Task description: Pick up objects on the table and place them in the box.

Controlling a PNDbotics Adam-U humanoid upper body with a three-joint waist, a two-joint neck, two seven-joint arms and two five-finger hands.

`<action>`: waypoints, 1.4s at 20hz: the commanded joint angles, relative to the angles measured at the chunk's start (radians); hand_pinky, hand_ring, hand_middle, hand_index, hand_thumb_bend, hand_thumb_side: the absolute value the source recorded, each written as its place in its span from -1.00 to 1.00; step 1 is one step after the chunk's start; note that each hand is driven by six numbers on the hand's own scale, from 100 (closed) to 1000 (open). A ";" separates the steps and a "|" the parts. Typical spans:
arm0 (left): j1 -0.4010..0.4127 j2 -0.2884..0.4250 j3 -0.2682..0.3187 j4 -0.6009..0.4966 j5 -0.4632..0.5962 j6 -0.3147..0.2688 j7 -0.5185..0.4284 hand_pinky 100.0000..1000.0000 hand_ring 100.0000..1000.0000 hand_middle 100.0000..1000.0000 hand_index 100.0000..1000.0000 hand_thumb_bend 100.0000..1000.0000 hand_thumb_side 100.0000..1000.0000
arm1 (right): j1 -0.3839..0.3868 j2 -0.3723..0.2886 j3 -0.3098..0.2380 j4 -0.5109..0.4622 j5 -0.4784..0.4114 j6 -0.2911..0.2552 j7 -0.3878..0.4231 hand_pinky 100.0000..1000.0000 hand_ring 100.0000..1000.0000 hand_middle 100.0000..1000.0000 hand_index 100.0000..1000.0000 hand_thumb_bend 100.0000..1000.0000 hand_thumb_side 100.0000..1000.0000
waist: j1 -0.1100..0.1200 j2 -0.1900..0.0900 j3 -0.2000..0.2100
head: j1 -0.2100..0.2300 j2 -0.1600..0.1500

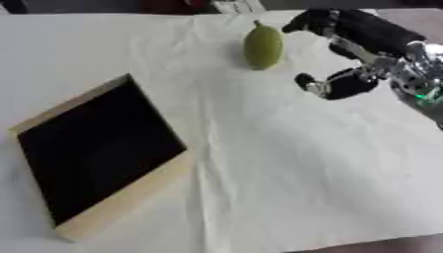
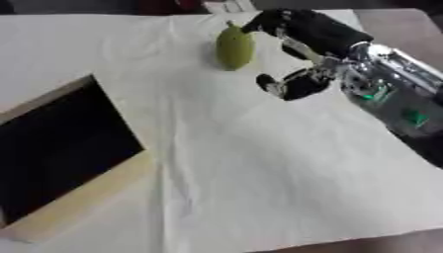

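White cloth [image 1: 286, 163] covers table; right hand [image 1: 346, 59] spread beside pear [image 1: 262, 46]

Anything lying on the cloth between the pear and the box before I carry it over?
Nothing: in the left eye view only bare, creased white cloth lies between the green pear and the box. The right hand sits on the pear's other side.

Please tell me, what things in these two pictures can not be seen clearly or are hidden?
- Box: its inside is only black in both views, so any contents cannot be told; the right eye view cuts off its left part.
- Left hand: in neither view.
- Right hand: its arm is cut by the right edge in the left eye view.
- Green fruit: blurred; looks like a pear, but the kind is uncertain.
- Things at the far table edge: cut by the top edge.
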 commanded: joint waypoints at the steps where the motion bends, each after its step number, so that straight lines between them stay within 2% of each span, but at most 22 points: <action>1: -0.010 0.029 0.006 -0.015 0.004 -0.002 -0.003 0.12 0.35 0.40 0.51 1.00 0.67 | -0.048 0.006 -0.014 0.045 0.019 -0.001 0.050 0.81 0.77 0.68 0.82 -0.60 -0.96 | -0.011 -0.032 0.000 | 0.000 0.010; 9: -0.018 0.025 0.000 -0.015 0.008 -0.003 -0.010 0.11 0.35 0.39 0.50 1.00 0.67 | -0.186 0.115 0.002 0.223 0.123 -0.006 0.167 0.82 0.79 0.68 0.83 -0.60 -0.84 | -0.008 -0.028 0.002 | -0.012 0.013; 19: -0.021 0.019 -0.001 -0.015 0.012 -0.004 -0.011 0.10 0.35 0.41 0.50 1.00 0.67 | -0.306 0.243 -0.058 0.426 0.257 -0.019 0.311 0.81 0.77 0.67 0.83 -0.58 -0.85 | -0.003 -0.018 0.009 | -0.027 -0.004; 28: -0.019 0.010 0.000 -0.015 0.013 -0.008 -0.010 0.10 0.34 0.41 0.50 1.00 0.66 | -0.340 0.293 -0.095 0.556 0.324 -0.028 0.315 0.81 0.77 0.66 0.83 -0.56 -0.90 | -0.008 -0.002 0.025 | -0.047 -0.020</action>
